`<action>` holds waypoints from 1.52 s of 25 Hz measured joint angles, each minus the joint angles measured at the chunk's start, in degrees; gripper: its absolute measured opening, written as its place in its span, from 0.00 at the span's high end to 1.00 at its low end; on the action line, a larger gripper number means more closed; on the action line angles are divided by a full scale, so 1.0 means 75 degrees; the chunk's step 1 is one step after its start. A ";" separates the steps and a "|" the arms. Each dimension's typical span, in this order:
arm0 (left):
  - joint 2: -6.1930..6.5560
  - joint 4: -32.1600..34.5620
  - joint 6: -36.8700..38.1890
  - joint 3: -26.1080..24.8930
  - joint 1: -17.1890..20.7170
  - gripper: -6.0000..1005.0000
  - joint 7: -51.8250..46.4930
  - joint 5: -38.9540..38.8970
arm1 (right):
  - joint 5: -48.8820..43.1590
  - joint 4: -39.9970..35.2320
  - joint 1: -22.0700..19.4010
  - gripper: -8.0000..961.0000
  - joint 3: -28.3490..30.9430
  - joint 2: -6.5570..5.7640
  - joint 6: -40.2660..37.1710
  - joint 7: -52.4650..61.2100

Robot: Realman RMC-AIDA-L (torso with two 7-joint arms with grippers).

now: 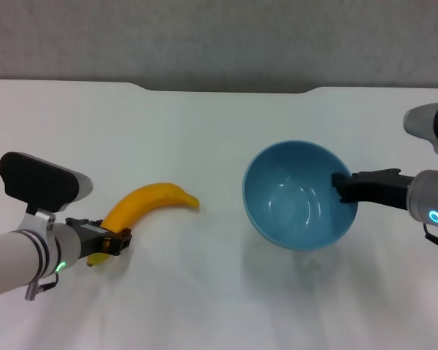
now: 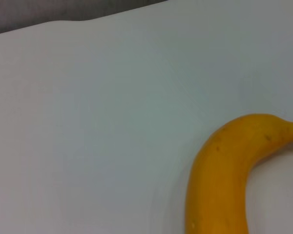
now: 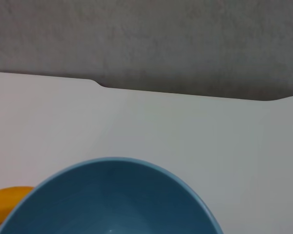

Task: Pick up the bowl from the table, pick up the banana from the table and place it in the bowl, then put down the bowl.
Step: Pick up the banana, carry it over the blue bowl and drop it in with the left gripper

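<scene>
The bowl [image 1: 299,195] serves as the landmark here. It appears tipped toward the camera and slightly raised off the worktop [image 1: 219,131], though whether it is clear of the surface cannot be told for certain. The right end effector [image 1: 342,186] reaches in from the bowl's right side, with one dark finger lying over the rim against the inner wall; it looks closed on that rim, the outer finger being hidden behind the wall. The bowl is empty.

The banana [image 1: 147,208] lies on the worktop well to the left of the bowl, its short end pointing toward the bowl. The left end effector [image 1: 111,242] sits at the banana's far end from the bowl, its fingers either side of that end; whether they are pinching it or only framing it cannot be told.

Judging from its glossy skin, the bowl is stiff, light and slippery, so a rim pinch could let it swivel; a deep bite on the wall seems wise. The banana is firm yet bruisable and curved, so it will likely droop or pivot if held only at its end. A moderate grip nearer its thick middle would seem steadier.
</scene>
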 joint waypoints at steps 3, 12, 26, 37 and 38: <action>0.0000 0.0003 0.0008 -0.0073 0.0002 0.50 -0.0007 0.0000 | 0.0000 0.0044 -0.0019 0.96 -0.0044 0.0000 -0.0038 0.0000; 0.0037 -0.0974 -0.0348 -0.0309 0.0406 0.49 -0.0079 0.0001 | 0.0051 -0.0112 -0.0038 0.96 -0.0015 0.0000 -0.0051 0.0000; 0.0035 -0.5415 -0.2661 -0.0489 0.1923 0.47 0.0071 -0.0950 | 0.0383 -0.1102 0.0404 0.96 0.0010 -0.0005 -0.0149 0.0000; 0.0029 -0.5430 -0.3666 -0.0416 0.1550 0.45 0.0756 -0.1702 | 0.0399 -0.1202 0.0808 0.96 0.0014 0.0000 -0.0247 0.0048; 0.0026 -0.5307 -0.3891 -0.0403 0.1356 0.45 0.0757 -0.1616 | 0.0399 -0.1206 0.0846 0.96 0.0012 0.0000 -0.0249 0.0049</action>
